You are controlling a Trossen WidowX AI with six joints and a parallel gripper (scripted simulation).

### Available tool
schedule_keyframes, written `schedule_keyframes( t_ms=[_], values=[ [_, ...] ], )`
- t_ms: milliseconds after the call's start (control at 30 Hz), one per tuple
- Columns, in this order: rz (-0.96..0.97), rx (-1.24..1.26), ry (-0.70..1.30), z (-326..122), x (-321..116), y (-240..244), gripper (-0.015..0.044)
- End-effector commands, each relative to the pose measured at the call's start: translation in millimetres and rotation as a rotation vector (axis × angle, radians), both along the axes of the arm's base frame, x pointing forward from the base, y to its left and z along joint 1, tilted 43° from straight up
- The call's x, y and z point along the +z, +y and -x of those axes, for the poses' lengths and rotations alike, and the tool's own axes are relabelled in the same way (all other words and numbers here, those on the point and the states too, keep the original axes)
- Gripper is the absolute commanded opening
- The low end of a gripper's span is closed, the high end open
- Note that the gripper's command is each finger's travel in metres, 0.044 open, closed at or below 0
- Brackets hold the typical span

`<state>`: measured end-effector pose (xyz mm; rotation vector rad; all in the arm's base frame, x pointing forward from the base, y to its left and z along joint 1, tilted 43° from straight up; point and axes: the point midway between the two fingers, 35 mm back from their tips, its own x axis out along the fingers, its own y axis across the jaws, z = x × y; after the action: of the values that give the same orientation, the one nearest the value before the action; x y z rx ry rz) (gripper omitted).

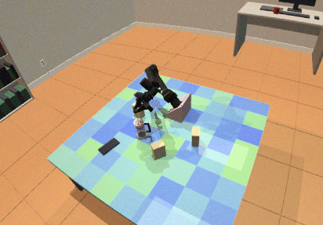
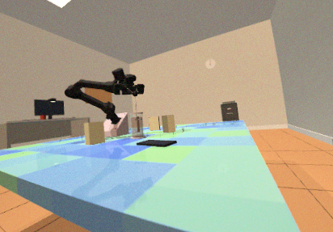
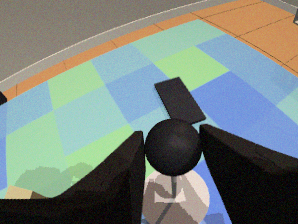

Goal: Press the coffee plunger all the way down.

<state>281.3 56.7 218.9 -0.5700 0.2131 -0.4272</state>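
Near the centre of the wrist view, the pincer (image 3: 172, 152) clamps the black plunger knob (image 3: 172, 147), the upright coffee press (image 3: 174, 211) beneath it on the bench (image 3: 87, 106); the arm (image 2: 94, 92) reaches over horizontally; a black slab (image 3: 180, 100) lies at twelve o'clock.

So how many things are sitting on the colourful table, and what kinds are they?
Coffee press: 1, its knob held in the robot's hand
Tan blocks: 3 ()
Flat black slab: 1
Pink wedge: 1
Total: 6
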Motion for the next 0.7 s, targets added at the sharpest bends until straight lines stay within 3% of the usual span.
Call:
schedule_keyframes(
  t_ms=[0, 667],
  values=[
    [0.02, -0.014, 0.033, -2, -18, -9, 0.0121],
    [0.021, -0.013, 0.031, -11, -42, -31, 0.0121]
  ],
)
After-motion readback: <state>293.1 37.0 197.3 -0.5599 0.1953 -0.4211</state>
